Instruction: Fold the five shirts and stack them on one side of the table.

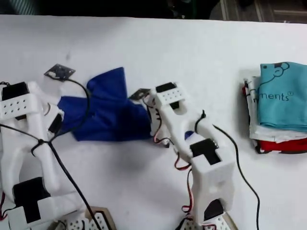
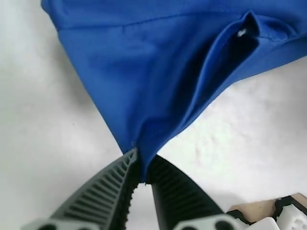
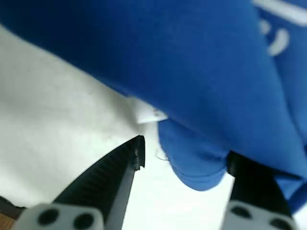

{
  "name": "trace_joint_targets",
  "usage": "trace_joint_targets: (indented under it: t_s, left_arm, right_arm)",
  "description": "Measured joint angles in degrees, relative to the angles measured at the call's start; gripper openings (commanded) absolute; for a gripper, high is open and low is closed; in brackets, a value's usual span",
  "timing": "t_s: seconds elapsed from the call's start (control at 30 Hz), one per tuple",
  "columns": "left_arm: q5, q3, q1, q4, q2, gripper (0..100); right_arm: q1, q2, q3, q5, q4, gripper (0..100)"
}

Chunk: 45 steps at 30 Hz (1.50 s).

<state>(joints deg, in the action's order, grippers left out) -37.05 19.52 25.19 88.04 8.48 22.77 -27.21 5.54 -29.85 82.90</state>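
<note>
High cam: fixed above the tabletop (image 1: 144,43), looks steeply down from the arms' side. It takes in both arm bases at the near side, runs out to the far edge, and catches the stack (image 1: 280,108) toward the right edge. Widest and farthest view.

Left wrist cam: low and close, sights along the left end effector (image 2: 141,160) onto a corner of the blue shirt (image 2: 158,72), with tabletop on both sides.

Right wrist cam: closer still, looks out between the spread fingers of the right end effector (image 3: 187,158), cloth right at the lens.

Overlap: all three share the blue shirt. High cam sees most of it. Left wrist cam covers the end toward the left edge, right wrist cam the end toward the right edge.
</note>
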Motion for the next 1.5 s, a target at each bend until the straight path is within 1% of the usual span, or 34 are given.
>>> trace_joint_targets:
  t_s: [0.1,0.2,0.3,0.4,0.57,0.8,0.9,1.0,1.13,1.17,1.3,1.5]
  left_arm:
    - [0.0,0.0,0.0,0.0,0.0,2]
    - [0.0,0.0,0.0,0.0,0.0,2]
    - [0.0,0.0,0.0,0.0,0.0,2]
    - [0.0,0.0,0.0,0.0,0.0,2]
    - [0.0,0.0,0.0,0.0,0.0,2]
    - [0.0,0.0,0.0,0.09,0.0,2]
    - [0.0,-0.09,0.0,2.37,0.35,2]
    - [0.0,-0.09,-1.05,4.31,3.43,4]
    - [0.0,-0.09,-3.69,5.27,10.02,19]
    - [0.0,-0.09,-4.04,5.54,11.78,21]
    - [0.0,-0.18,-4.22,5.54,17.49,21]
    - [0.0,-0.18,-4.22,8.09,23.21,21]
  right_arm:
    - [-1.23,-0.18,-1.14,0.0,-0.35,5.6]
    - [-3.16,1.14,-1.23,0.0,-0.7,2.6]
    - [-4.75,3.69,-0.26,-0.44,-0.53,2.0]
    - [-6.07,7.82,-0.26,-3.96,1.76,2.0]
    - [-7.47,14.51,-0.26,-8.44,6.95,2.0]
    - [-8.35,22.77,-0.26,-12.48,14.42,1.9]
    - [-8.44,29.27,0.79,-14.77,14.95,1.9]
    - [-9.41,36.4,1.14,-17.23,15.21,1.9]
    - [-14.24,43.08,1.14,-18.11,14.95,1.9]
    - [-15.91,43.78,0.88,-18.2,14.33,1.9]
    - [-22.59,44.31,-1.32,-18.2,10.81,1.9]
    - [-29.19,44.31,-1.67,-23.3,6.86,1.9]
